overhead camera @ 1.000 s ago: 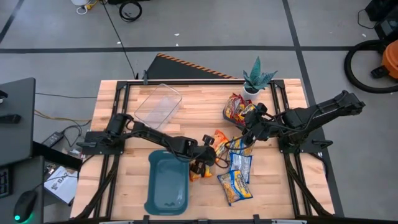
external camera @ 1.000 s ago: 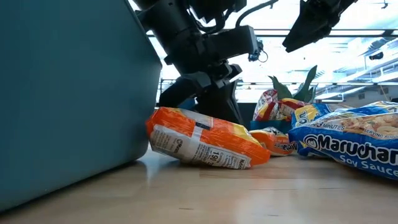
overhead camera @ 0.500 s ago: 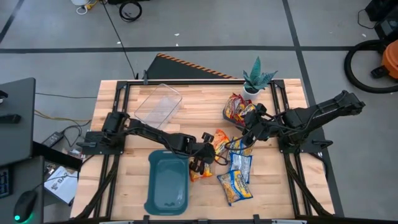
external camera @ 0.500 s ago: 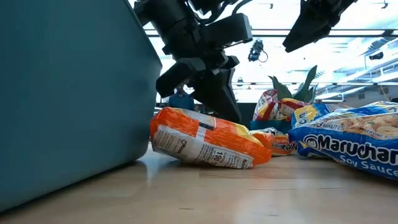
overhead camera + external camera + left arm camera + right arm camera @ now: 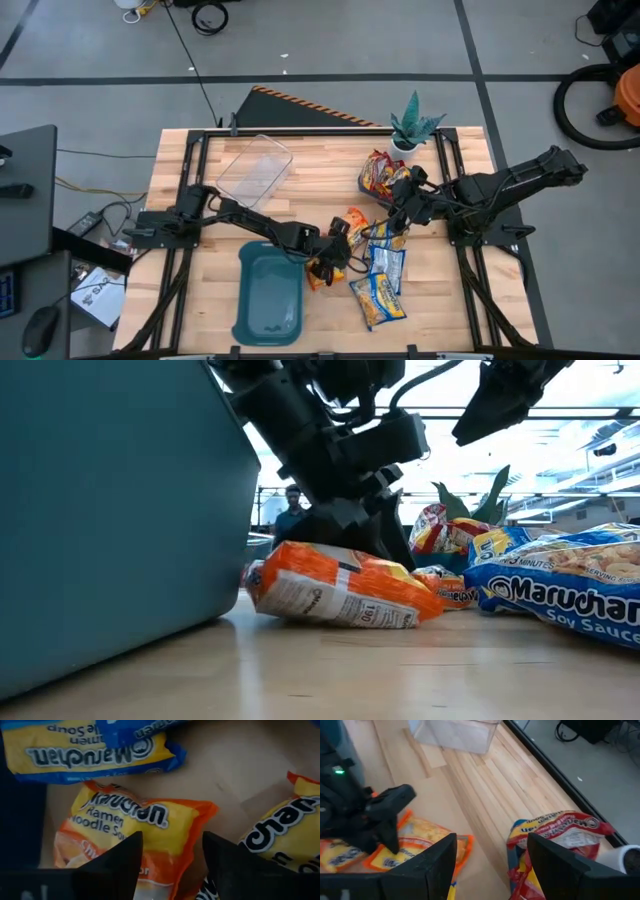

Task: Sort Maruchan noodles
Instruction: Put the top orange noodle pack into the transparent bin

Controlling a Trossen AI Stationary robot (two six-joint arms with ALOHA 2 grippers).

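While the left arm reached across the middle of the wooden bench [image 5: 200, 300], its left gripper [image 5: 330, 262] hung low over an orange noodle packet [image 5: 318, 277] that lay flat just beside the right edge of the teal tray [image 5: 268, 296]. From that arm's wrist camera, the two dark fingers [image 5: 117, 860] stood apart with the orange packet showing between them, so the gripper was open and held nothing. The camera at bench height showed the same packet [image 5: 335, 588] resting on the wood close to the tray wall [image 5: 110, 510], with the dark gripper right behind and above it.

More noodle packets lay to the right. A second orange packet [image 5: 354, 222] sat near the middle of the bench. Blue and yellow packets [image 5: 378, 298] lay in a loose row toward the front edge, partly overlapping. Red packets [image 5: 378, 172] were heaped near a small potted plant [image 5: 412, 125] at the back.

The right gripper [image 5: 400, 205] hovered above the bench between the red heap and the blue packets. Its wrist camera showed both fingers [image 5: 432, 862] spread wide, with nothing between them and a red packet [image 5: 555, 832] lying beyond.

A clear plastic tub [image 5: 254, 170] stood empty at the back left of the bench. A person [image 5: 290, 510] was visible in the room behind.
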